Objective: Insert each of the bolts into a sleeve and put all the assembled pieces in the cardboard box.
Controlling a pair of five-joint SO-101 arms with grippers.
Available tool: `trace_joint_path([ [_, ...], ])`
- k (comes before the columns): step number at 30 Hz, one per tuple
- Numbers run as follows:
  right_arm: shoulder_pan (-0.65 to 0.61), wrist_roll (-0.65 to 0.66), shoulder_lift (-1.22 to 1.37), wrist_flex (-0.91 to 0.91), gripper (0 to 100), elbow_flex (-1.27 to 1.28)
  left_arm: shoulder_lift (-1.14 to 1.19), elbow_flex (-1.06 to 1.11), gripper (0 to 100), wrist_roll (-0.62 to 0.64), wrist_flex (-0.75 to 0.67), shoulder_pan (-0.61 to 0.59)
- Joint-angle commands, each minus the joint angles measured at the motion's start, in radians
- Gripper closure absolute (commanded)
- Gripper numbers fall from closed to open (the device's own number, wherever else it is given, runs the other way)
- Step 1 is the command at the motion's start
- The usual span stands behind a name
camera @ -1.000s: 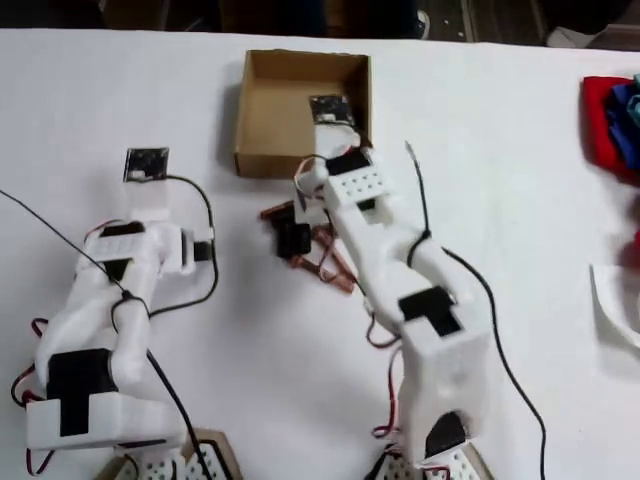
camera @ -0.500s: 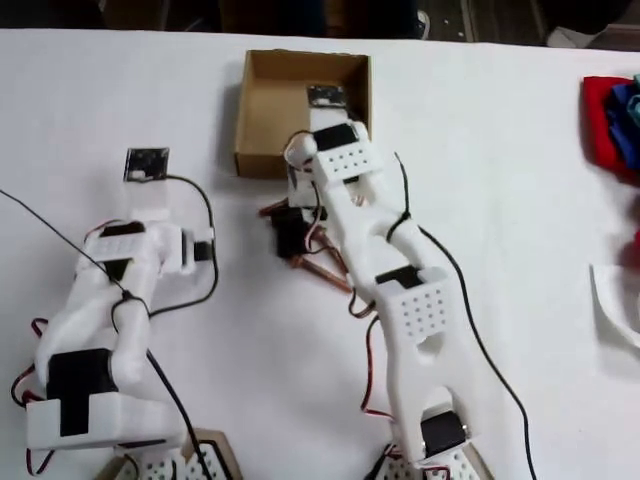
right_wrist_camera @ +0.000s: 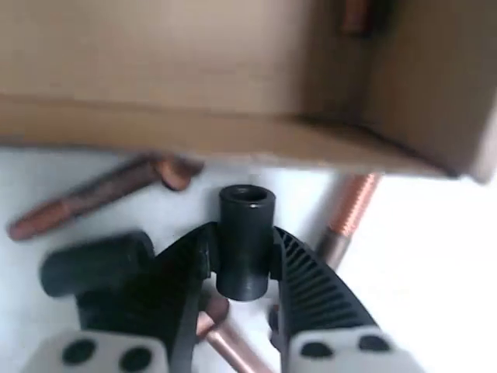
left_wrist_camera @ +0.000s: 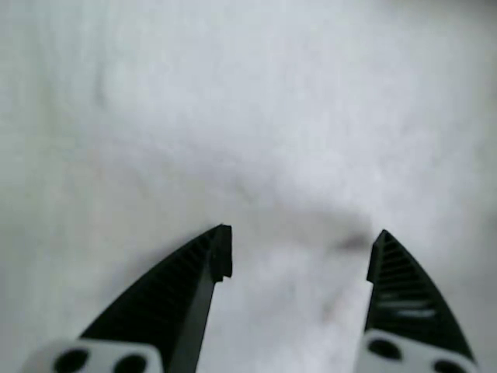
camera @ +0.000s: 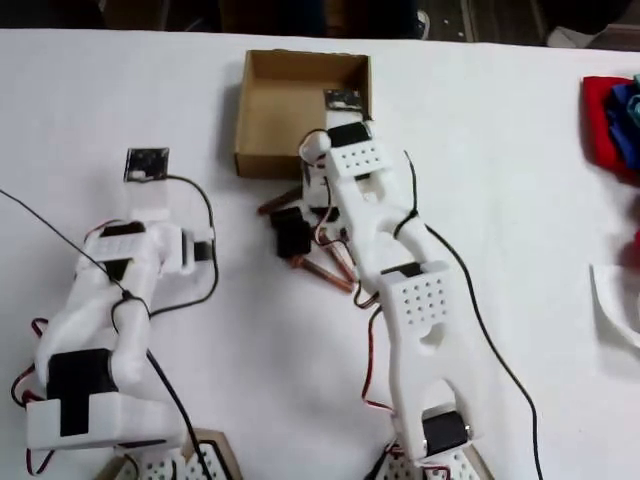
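Note:
In the right wrist view my right gripper (right_wrist_camera: 242,237) is shut on an upright black sleeve (right_wrist_camera: 247,214), just in front of the cardboard box's (right_wrist_camera: 233,136) near wall. Copper bolts lie around it: one (right_wrist_camera: 93,198) to one side, one (right_wrist_camera: 345,214) to the other, one (right_wrist_camera: 225,334) under the fingers. A second black sleeve (right_wrist_camera: 97,260) lies beside them. From above, the right arm (camera: 355,190) reaches to the cardboard box (camera: 255,160), with bolts (camera: 322,270) and a sleeve (camera: 292,232) beside it. My left gripper (left_wrist_camera: 299,249) hangs open over bare table.
A copper piece (right_wrist_camera: 361,15) lies inside the box by its right wall. The left arm (camera: 120,270) rests folded at the table's left. Red and blue cloth (camera: 612,115) and a white object (camera: 615,300) sit at the right edge.
The right arm has stretched forward towards the box and its wrist has shifted slightly right. The left arm has not moved.

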Motion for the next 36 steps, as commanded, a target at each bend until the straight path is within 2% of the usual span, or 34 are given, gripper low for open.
trace_joint_path([
  [1, -0.001, 0.12, -0.12, 0.082, 97.5, -0.032, -0.006, -0.036, 71, -0.006, 0.005, 0.008],
  [4, 0.004, 0.178, -0.24, 0.165, 97.5, -0.023, -0.006, -0.036, 71, -0.006, 0.005, 0.008],
  [8, 0.082, 0.203, -0.372, 0.282, 97.5, -0.003, -0.006, -0.036, 71, -0.006, 0.005, 0.008],
  [12, 0.185, 0.282, -0.432, 0.289, 97.5, 0.172, -0.006, -0.036, 71, -0.006, 0.005, 0.008],
  [18, 0.298, 0.334, -0.424, 0.082, 97.5, 0.431, -0.006, -0.036, 71, -0.006, 0.005, 0.008],
  [23, 0.271, 0.42, -0.424, -0.041, 97.5, 0.571, -0.006, -0.036, 71, -0.006, 0.005, 0.008],
  [30, 0.255, 0.471, -0.417, -0.13, 96.5, 0.624, -0.006, -0.036, 71, -0.006, 0.005, 0.008],
  [36, 0.259, 0.471, -0.318, -0.131, 85.7, 0.618, -0.006, -0.038, 71, -0.006, 0.005, 0.008],
])
